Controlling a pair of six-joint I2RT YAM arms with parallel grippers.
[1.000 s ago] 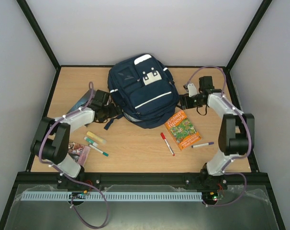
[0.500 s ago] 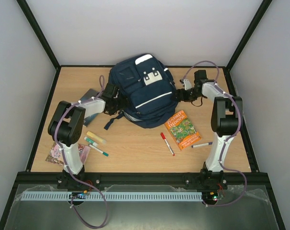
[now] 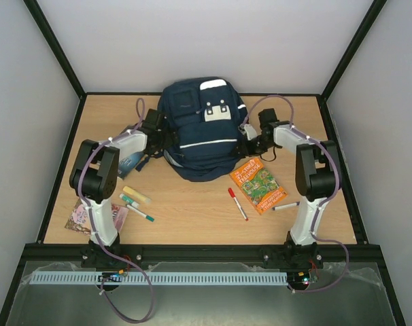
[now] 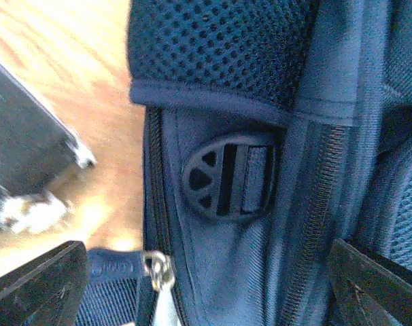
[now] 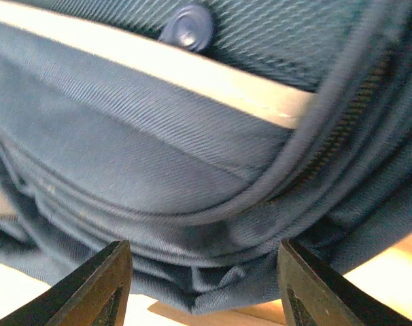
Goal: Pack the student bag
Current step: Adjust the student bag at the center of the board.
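Overhead footage gives me the layout that the wrist cameras lose: the student bag (image 3: 199,129) lies flat at the 12 o'clock end of the table (image 3: 192,224), its white patches toward the far wall. An orange book (image 3: 259,185) sits at its 5 o'clock, with a red marker (image 3: 237,204) just beside the book. My left arm reaches up from its base and bends inward, so the left gripper (image 3: 164,138) meets the bag's 9 o'clock flank. The right arm mirrors it, and the right gripper (image 3: 248,141) presses in at 3 o'clock. From above I cannot read either set of jaws. The left wrist camera settles one: its fingers (image 4: 36,285) stand spread wide, with the bag's side filling the gap. It also shows me a round plastic buckle (image 4: 230,176), a metal zipper pull (image 4: 158,268) at 7 o'clock and mesh padding (image 4: 219,47) at 12. The right wrist camera shows its fingers (image 5: 97,285) apart too, framing the bag's bulging lower seam. A white stripe (image 5: 192,68) and a snap button (image 5: 187,27) run above. Whether those pads touch the fabric I cannot tell.
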